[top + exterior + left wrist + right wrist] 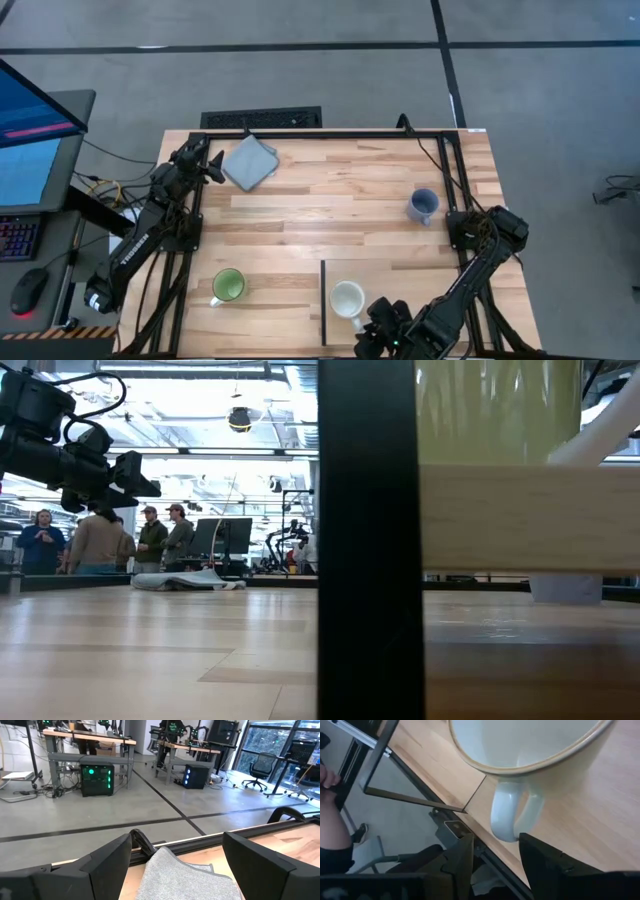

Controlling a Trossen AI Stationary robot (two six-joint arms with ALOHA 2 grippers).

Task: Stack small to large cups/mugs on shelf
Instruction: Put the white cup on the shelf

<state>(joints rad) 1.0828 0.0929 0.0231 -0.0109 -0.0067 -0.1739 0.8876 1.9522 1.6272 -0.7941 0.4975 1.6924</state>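
The right gripper hovers at the near edge of the table, right next to the cream-white mug. Its two fingers are partly spread, and the mug's handle hangs just in front of the gap between them. The fingers do not hold the handle yet; there is a little space between them and it.

The cream-white mug stands upright on the shelf, the pale flat board, close to the thin dark strip on its edge. Its open mouth faces up. Its handle points toward the near right, straight at the right gripper. So the right arm is the one close to this mug, and it likely only needs a small push forward to close on the handle.

The left gripper waits far away at the back left corner, spread wide by the grey cloth, holding nothing.

The green mug stands on the table just left of the shelf, handle pointing left. The blue-grey mug stands farther back on the right, with its handle pointing toward the near side.
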